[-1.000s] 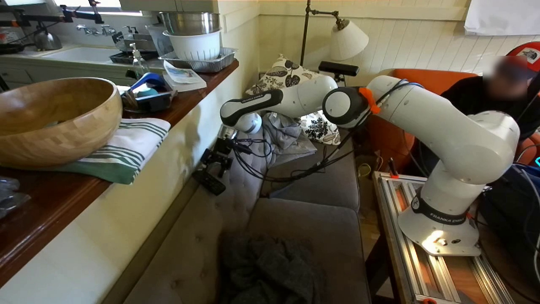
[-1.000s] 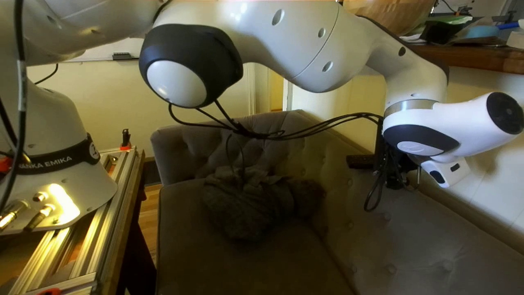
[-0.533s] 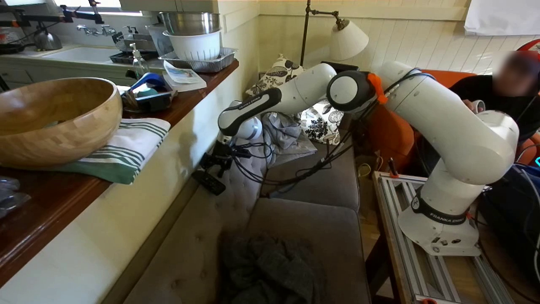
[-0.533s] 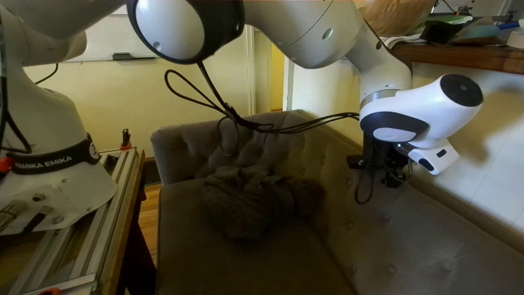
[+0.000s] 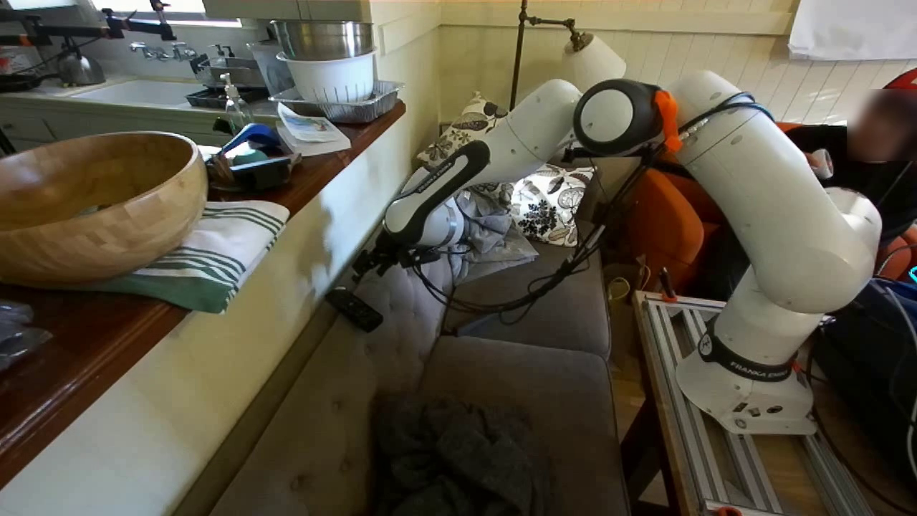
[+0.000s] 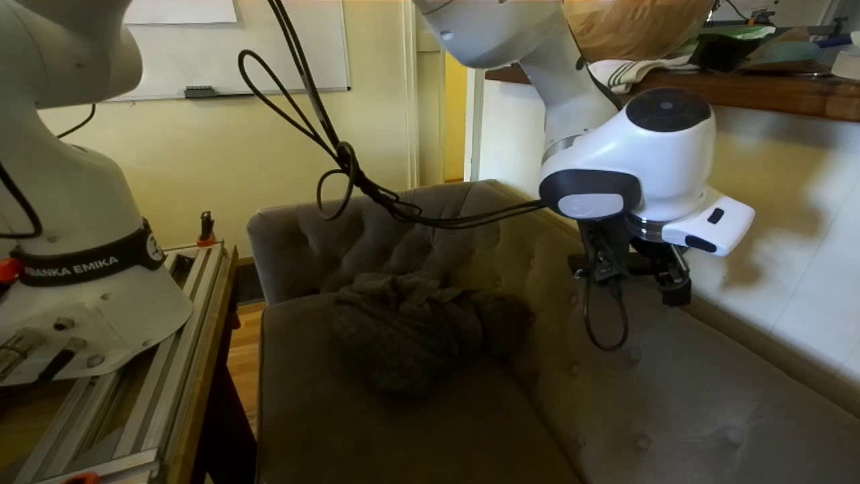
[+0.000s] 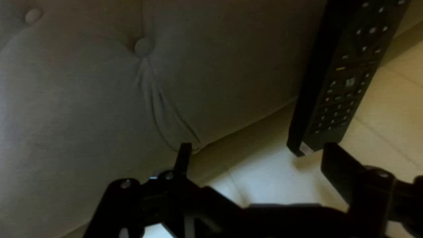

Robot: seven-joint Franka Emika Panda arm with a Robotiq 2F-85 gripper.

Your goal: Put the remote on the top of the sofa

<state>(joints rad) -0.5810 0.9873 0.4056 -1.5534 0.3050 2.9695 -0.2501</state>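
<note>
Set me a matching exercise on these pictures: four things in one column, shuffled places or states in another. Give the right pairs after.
Things
1. slim black oblong remote
2. round wooden bowl
3. crumpled dark grey fabric bundle
4. black robot hand

Places or states
A. on the seat of the grey-brown fabric sofa
B. open, jaws apart
C. at the top of the sofa's button-tufted backrest
D. on the brown wooden countertop, partly over a green-striped white cloth

Right pairs: 1-C; 2-D; 3-A; 4-B.
</note>
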